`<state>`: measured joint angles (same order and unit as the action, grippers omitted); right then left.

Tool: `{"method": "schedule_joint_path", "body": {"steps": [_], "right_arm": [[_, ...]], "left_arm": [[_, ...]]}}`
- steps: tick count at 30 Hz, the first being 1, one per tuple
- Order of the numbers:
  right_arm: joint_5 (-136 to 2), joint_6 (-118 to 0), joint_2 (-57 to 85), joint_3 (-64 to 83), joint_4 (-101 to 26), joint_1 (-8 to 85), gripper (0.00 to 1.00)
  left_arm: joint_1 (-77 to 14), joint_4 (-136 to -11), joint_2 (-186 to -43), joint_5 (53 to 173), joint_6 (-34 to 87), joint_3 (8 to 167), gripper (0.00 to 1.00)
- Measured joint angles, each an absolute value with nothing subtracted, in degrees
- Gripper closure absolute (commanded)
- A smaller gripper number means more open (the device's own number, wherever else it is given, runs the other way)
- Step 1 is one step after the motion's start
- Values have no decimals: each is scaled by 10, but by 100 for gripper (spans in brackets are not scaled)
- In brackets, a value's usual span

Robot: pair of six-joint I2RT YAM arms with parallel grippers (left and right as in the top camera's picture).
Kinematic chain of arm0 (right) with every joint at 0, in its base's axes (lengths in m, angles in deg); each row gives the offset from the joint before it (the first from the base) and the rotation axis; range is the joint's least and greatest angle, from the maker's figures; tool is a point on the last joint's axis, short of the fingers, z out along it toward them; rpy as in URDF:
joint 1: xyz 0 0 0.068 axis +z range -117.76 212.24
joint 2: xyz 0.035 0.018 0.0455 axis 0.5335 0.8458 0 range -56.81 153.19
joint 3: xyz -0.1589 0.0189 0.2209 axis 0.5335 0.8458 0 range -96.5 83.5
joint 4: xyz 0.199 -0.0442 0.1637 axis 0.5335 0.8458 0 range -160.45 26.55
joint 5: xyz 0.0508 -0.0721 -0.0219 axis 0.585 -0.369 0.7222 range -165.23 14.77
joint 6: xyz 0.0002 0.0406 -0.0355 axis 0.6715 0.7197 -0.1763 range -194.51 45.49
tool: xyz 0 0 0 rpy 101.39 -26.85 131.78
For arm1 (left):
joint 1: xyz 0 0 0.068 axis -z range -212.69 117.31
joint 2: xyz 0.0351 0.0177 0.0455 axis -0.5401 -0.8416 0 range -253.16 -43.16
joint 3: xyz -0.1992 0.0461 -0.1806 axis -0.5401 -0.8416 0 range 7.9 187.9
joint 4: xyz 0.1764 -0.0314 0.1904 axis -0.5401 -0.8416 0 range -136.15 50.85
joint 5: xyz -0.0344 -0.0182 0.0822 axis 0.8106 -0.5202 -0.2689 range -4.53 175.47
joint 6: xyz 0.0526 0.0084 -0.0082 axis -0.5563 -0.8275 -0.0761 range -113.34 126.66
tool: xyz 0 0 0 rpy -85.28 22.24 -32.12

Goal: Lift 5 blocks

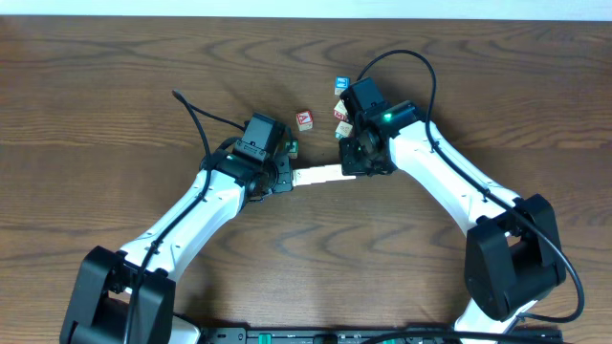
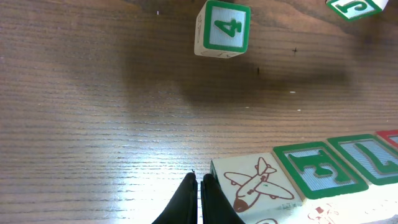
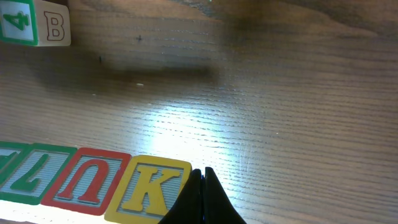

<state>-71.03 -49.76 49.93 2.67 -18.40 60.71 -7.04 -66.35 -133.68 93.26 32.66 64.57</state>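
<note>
A row of several blocks (image 1: 320,174) stretches between my two grippers at mid-table, pale from overhead. In the left wrist view its near end is a cream face with a red aeroplane (image 2: 255,183), then green-edged letter faces (image 2: 317,168). My left gripper (image 2: 199,180) is shut, nothing between its fingers, its tip right beside that end block. In the right wrist view the row ends in a yellow K block (image 3: 149,186) next to a red U block (image 3: 90,180). My right gripper (image 3: 202,173) is shut too, pressed against the K block's side. The row is off the wood.
Loose cubes lie beyond the row: a red one (image 1: 304,119), a blue one (image 1: 338,84), two by the right arm (image 1: 340,114), and a green one (image 1: 292,147) by the left wrist. A green "4" cube (image 2: 222,28) stands ahead of the left gripper. Cables arc over both arms.
</note>
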Motion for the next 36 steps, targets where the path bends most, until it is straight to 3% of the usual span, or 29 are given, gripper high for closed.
{"method": "schedule_joint_path", "body": {"steps": [36], "right_arm": [[-723,-497,473,26,-181,607,99]], "left_arm": [[-70,-664,-1311,925,339,658,93]]}}
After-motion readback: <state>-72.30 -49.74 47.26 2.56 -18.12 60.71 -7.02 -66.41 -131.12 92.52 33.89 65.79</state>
